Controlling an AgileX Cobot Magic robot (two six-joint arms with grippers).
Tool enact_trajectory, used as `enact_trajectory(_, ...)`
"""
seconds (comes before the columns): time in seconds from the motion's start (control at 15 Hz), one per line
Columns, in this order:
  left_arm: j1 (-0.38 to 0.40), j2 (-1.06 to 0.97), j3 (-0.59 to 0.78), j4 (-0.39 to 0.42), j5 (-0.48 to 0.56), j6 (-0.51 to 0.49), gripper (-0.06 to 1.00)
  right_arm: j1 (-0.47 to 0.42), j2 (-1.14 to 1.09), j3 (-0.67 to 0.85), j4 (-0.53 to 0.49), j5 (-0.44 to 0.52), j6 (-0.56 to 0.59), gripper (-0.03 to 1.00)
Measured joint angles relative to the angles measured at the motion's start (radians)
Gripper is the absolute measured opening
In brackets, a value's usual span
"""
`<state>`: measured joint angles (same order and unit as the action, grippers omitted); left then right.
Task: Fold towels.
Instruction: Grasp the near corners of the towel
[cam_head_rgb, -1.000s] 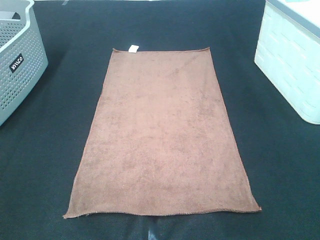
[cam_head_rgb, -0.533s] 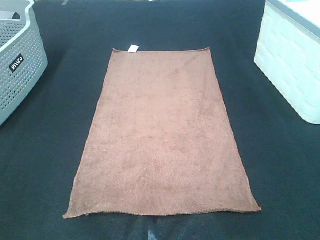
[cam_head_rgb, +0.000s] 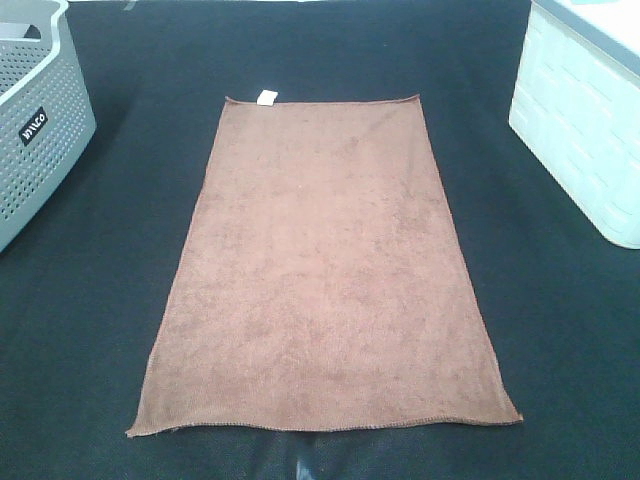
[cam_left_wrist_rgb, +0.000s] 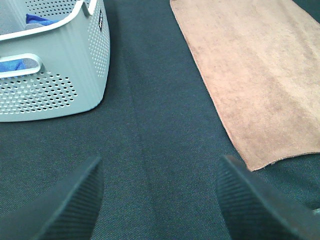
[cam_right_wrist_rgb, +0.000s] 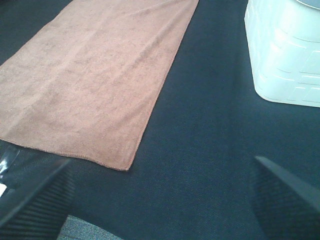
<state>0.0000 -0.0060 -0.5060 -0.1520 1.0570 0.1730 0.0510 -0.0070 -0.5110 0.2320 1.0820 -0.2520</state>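
Note:
The reddish-brown towel (cam_head_rgb: 325, 270) lies spread flat on the dark table, long side running front to back, with a small white tag (cam_head_rgb: 267, 97) at its far edge. Neither gripper shows in the exterior high view. In the left wrist view the left gripper (cam_left_wrist_rgb: 160, 200) is open and empty above bare dark cloth, with the towel's near left corner (cam_left_wrist_rgb: 250, 100) to one side. In the right wrist view the right gripper (cam_right_wrist_rgb: 160, 195) is open and empty above bare cloth, with the towel's near right corner (cam_right_wrist_rgb: 95, 85) beside it.
A grey perforated basket (cam_head_rgb: 35, 120) stands at the far left; in the left wrist view the basket (cam_left_wrist_rgb: 55, 80) holds something blue. A white lidded bin (cam_head_rgb: 585, 120) stands at the far right and shows in the right wrist view (cam_right_wrist_rgb: 285, 55). The table cover is dark cloth (cam_head_rgb: 560, 350).

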Motion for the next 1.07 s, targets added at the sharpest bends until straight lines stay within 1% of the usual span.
enact_trajectory(1.07, 0.0, 0.0, 0.0, 0.002, -0.001, 0.0, 0.63, 0.0, 0.0, 0.0, 0.002, -0.003, 0.011, 0.87)
